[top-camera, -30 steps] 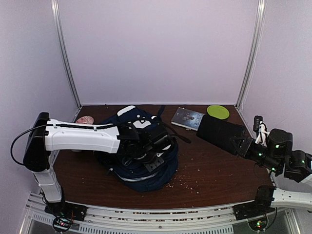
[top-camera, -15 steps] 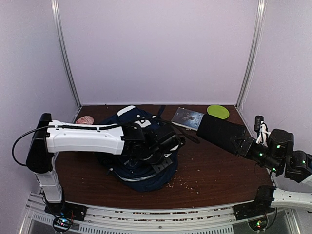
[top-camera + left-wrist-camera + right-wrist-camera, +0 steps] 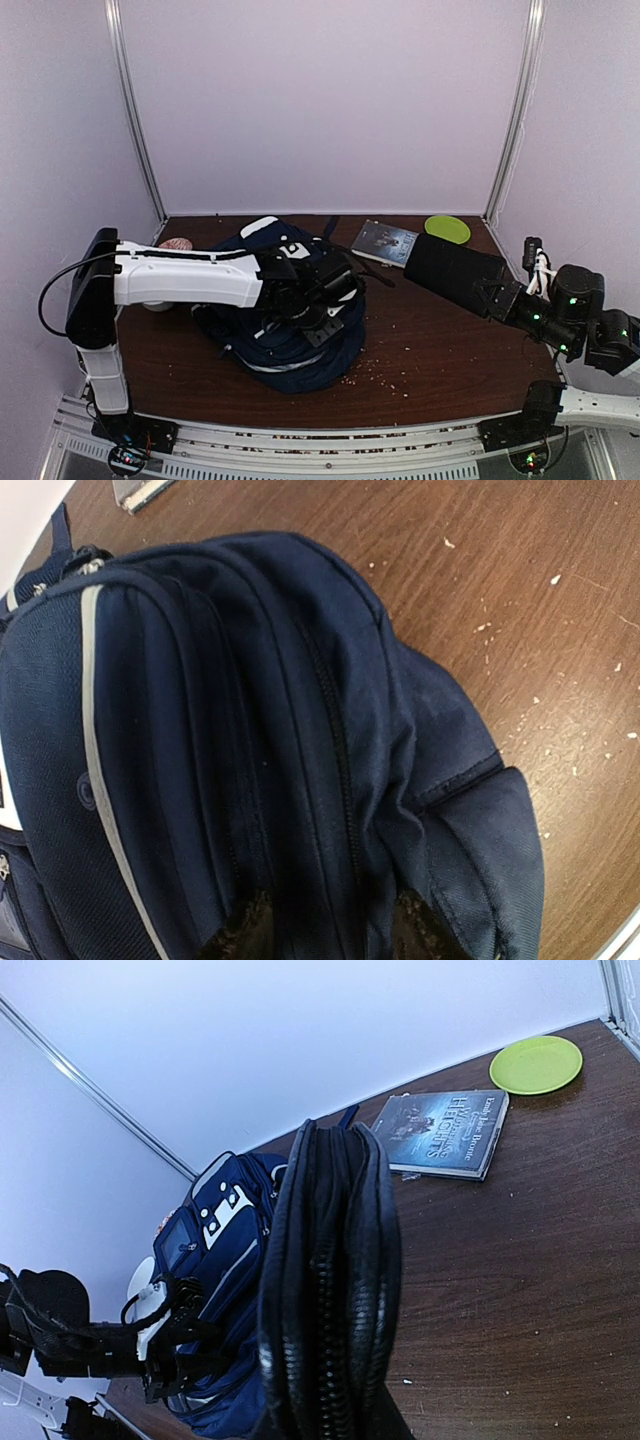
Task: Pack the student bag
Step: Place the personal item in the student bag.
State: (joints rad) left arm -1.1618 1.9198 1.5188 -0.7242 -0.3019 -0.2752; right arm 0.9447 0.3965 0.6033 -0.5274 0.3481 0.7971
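The student bag (image 3: 300,362) is a navy-blue backpack lying on the left half of the table, with white buckle patches (image 3: 215,1215). My left gripper (image 3: 314,290) is pressed down on top of it. In the left wrist view its jaws (image 3: 330,935) stand wide apart, straddling a zipped ridge of the bag (image 3: 250,730) without pinching it. My right gripper (image 3: 498,297) is shut on a flat black zippered case (image 3: 452,270). It holds the case in the air to the right of the bag. The case (image 3: 335,1280) hides the fingers in the right wrist view.
A book (image 3: 385,242) lies flat at the back of the brown table (image 3: 440,350), and a green plate (image 3: 447,229) sits in the back right corner. A small pink item (image 3: 176,244) lies behind the left arm. Crumbs (image 3: 380,375) are scattered right of the bag.
My left gripper swung right across the top of the bag, then came back a little to the left and farther away. The right arm and the black case have stayed put.
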